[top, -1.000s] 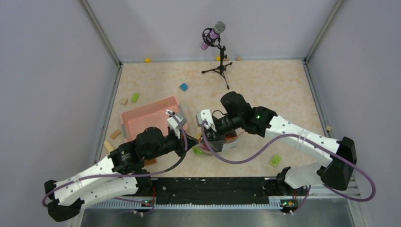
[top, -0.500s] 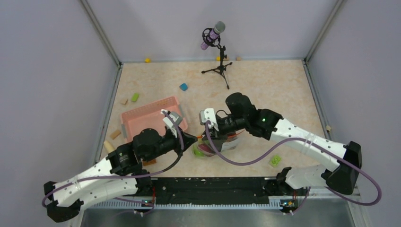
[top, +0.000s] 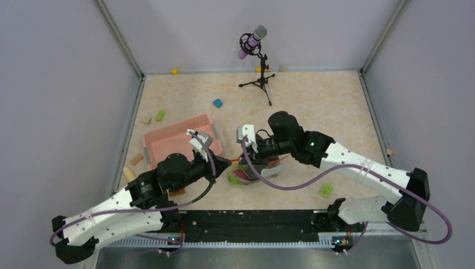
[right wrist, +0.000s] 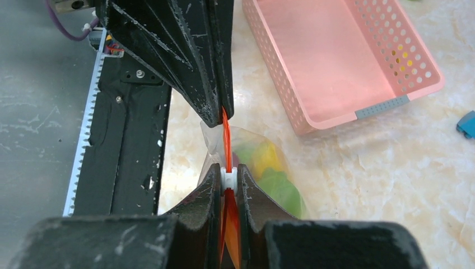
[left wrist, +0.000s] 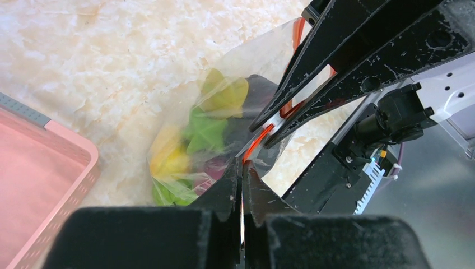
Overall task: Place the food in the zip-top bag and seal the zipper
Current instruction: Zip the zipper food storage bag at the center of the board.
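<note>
The zip-top bag point(top: 253, 174) lies between the two arms, holding the food: yellow point(left wrist: 168, 158), green point(left wrist: 205, 132) and maroon point(left wrist: 213, 167) pieces show through the clear plastic. The orange-red zipper point(right wrist: 225, 134) runs taut between the grippers. My left gripper point(left wrist: 242, 166) is shut on the zipper's end at the bag's left corner. My right gripper point(right wrist: 227, 171) is shut on the white slider point(right wrist: 227, 178), a short way from the left fingers point(right wrist: 190, 56). In the top view the left gripper point(top: 228, 164) and right gripper point(top: 246, 159) nearly meet over the bag.
The pink basket point(top: 173, 140) stands just left of the bag, also in the right wrist view point(right wrist: 336, 61). A microphone stand point(top: 259, 67) is at the back. Blue point(top: 217, 103), green point(top: 160, 115) and tan point(top: 136, 159) blocks lie around. A light green piece point(top: 325, 190) lies front right.
My right gripper has slid slightly right along the zipper away from the left gripper, with the slider in it. The left gripper has drawn back slightly to the left, holding the bag's corner.
</note>
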Robot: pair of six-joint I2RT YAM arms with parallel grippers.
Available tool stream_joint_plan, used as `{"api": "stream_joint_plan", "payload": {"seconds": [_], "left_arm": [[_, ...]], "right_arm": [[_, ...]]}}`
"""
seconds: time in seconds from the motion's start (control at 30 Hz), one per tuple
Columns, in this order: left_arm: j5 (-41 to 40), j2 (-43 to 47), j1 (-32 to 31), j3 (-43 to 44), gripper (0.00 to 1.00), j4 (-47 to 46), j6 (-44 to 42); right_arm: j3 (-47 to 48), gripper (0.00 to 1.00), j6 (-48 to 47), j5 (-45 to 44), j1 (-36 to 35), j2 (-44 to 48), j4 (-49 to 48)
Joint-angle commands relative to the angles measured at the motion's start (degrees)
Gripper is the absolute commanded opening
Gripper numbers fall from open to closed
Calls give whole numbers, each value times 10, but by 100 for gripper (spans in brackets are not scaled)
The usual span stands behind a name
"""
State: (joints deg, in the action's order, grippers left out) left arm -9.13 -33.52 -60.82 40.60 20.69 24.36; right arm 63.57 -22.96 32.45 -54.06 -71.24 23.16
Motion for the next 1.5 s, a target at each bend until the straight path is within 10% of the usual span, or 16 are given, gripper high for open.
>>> {"api": "stream_joint_plan", "payload": {"seconds": [0.0, 1.37, 1.47], "left_arm": [[-59, 19, 4, -6, 0, 13, 1], [-95, 10, 4, -34, 0, -29, 7], [26, 2, 4, -39, 64, -61, -24]], "right_arm": [[-15, 0, 50, -40, 2, 26, 2], [-122, 0, 295, -168, 3, 126, -89], [-125, 0, 299, -155, 2, 128, -99]]}}
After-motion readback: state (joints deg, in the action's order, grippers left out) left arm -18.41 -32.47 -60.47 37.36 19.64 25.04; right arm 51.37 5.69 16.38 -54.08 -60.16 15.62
